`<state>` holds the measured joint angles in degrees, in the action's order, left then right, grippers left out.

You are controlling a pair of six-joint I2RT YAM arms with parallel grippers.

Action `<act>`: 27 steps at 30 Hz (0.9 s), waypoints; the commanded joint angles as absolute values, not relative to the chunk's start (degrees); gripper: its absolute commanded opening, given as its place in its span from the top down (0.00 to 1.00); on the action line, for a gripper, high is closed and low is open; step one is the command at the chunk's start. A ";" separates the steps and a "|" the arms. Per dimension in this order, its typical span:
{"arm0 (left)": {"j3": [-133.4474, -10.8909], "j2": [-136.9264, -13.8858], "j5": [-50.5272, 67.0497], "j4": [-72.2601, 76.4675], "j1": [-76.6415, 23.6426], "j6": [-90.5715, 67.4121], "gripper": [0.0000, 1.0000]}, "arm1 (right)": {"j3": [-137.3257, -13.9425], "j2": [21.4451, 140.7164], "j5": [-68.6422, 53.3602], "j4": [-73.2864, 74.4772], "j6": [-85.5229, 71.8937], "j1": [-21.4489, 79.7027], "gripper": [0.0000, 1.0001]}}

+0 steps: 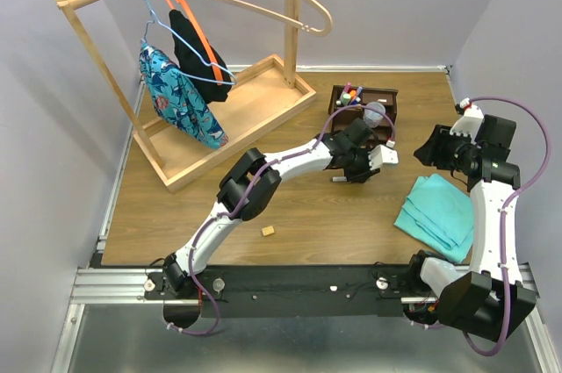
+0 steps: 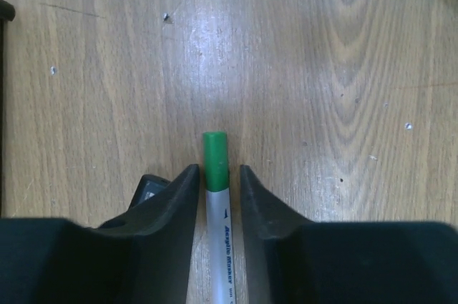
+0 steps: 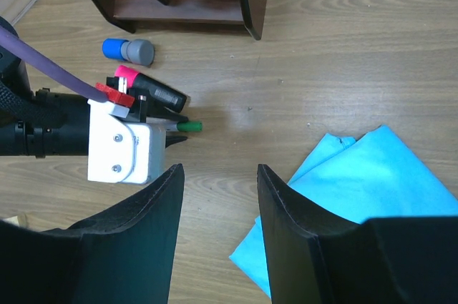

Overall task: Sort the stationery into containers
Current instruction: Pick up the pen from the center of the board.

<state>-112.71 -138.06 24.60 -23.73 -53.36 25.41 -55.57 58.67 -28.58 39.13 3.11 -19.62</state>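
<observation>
The wooden table (image 1: pixel 351 224) sits in a pale-walled corner. On it, in front of the dark organizer (image 1: pixel 392 103), is the piece you are working on: a slim marker (image 2: pixel 215 150) with a silver barrel and a green cap. Expect it to be light, stiff and smooth, so it will likely roll on the wood and swivel if pinched near one end. Take it across the barrel, close to mid-length, with a moderate squeeze. In the left wrist view it runs straight down the middle of the left gripper (image 2: pixel 218 172), its cap poking out just past the fingertips and a dark finger close on each side. A thin strip of wood shows on either side, so the jaws are not yet pinching it, only bracketing it. Near it lie a pink highlighter (image 3: pixel 127 73) and a blue-capped pen (image 3: pixel 129 49). Further out, the right gripper (image 3: pixel 220 172) hangs with its fingers apart and nothing between them, near the folded teal cloth (image 3: pixel 372 189).
</observation>
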 commanded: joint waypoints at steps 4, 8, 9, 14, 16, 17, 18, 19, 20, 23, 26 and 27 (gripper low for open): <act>-114.25 -141.85 22.67 -33.82 -54.23 27.07 0.77 | -55.19 57.92 -28.12 39.64 3.69 -20.13 0.47; -114.60 -140.36 25.74 -36.82 -54.49 26.63 0.86 | -55.37 57.92 -28.30 39.99 4.22 -20.04 0.47; -116.09 -140.27 26.62 -38.22 -54.41 25.59 0.89 | -55.72 57.92 -28.30 40.25 4.31 -20.04 0.47; -134.07 -138.26 47.30 -48.69 -50.55 20.58 0.94 | -57.57 58.18 -27.77 41.57 5.10 -20.04 0.48; -134.13 -133.63 54.11 -40.94 -48.88 17.95 0.96 | -57.66 58.27 -27.77 41.49 5.01 -20.13 0.49; -128.29 -131.24 59.88 -34.87 -48.00 15.67 0.98 | -57.66 58.36 -27.95 41.14 4.84 -20.13 0.50; -123.80 -128.70 61.86 -27.06 -46.07 12.51 1.00 | -57.57 58.36 -28.04 40.96 4.57 -20.13 0.50; -118.79 -124.23 63.01 -6.45 -45.10 1.87 1.00 | -57.48 58.45 -28.12 40.61 4.22 -20.04 0.50; -109.95 -122.80 63.02 4.55 -44.30 -3.46 1.00 | -57.31 58.62 -28.47 40.00 3.70 -20.13 0.51; -108.96 -124.96 60.30 27.05 -41.05 -15.17 1.00 | -57.22 58.97 -28.22 39.03 2.82 -20.13 0.52; -119.21 -131.82 56.53 29.28 -38.68 -16.02 1.00 | -57.30 58.97 -27.60 38.76 2.64 -20.13 0.51; -121.36 -133.14 55.64 28.92 -38.41 -14.60 1.00 | -57.48 59.06 -27.51 38.93 2.64 -20.13 0.51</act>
